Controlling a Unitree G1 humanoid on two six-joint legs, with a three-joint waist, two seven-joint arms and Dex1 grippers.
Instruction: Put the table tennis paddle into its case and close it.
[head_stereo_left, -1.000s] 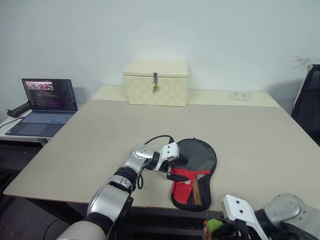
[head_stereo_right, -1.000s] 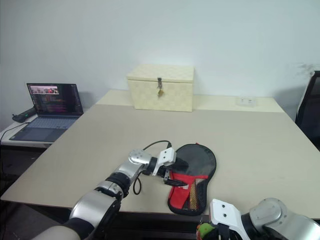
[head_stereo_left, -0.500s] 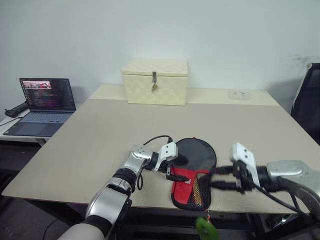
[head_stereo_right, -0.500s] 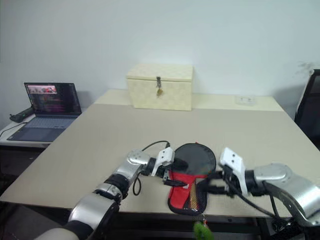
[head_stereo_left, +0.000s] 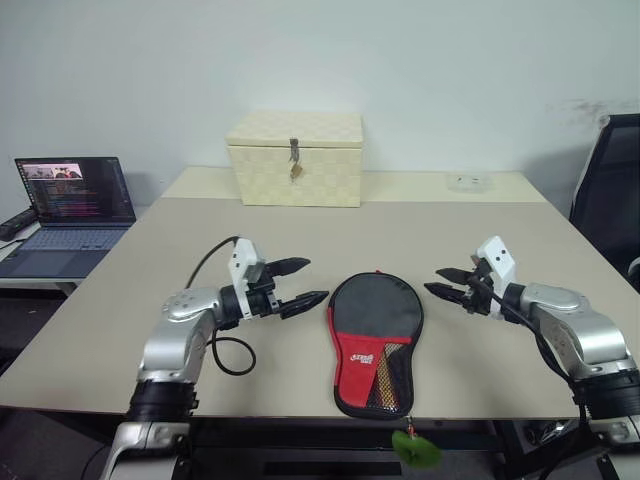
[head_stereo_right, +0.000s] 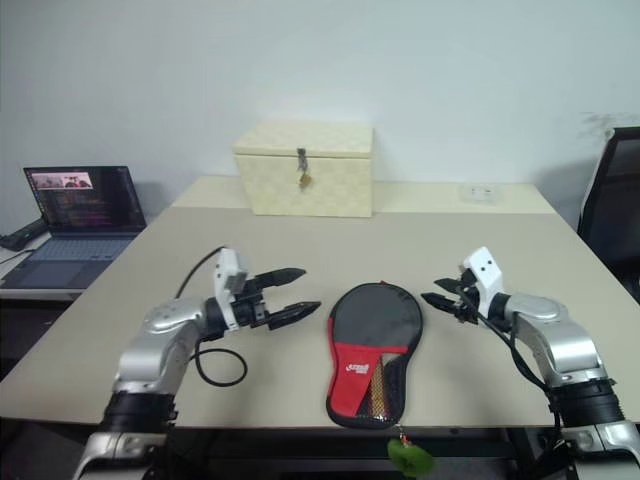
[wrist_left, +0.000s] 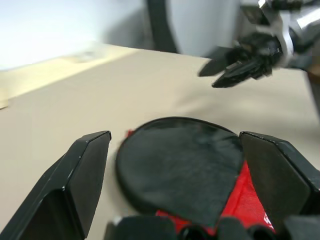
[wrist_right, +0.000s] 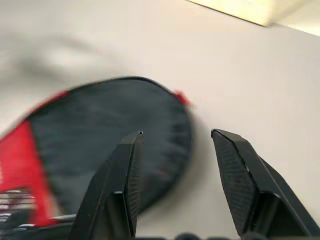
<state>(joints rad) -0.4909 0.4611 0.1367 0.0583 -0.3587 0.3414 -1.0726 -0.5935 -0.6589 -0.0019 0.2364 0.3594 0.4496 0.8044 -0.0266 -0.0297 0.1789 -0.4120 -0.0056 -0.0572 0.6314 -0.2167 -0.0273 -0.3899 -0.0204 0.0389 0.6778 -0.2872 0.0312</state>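
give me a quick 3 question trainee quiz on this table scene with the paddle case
1. True or false: the case lies flat on the table between the two tools.
2. Which tool is touching the case? A) left tool B) right tool C) neither
3. Fill in: the green tag hangs over the table's ____ edge.

Key:
1. True. The left tool is on one side of it and the right tool on the other.
2. C. Both tools hang open above the table, clear of the case.
3. Near: the edge closest to the robot, at the red end of the case.
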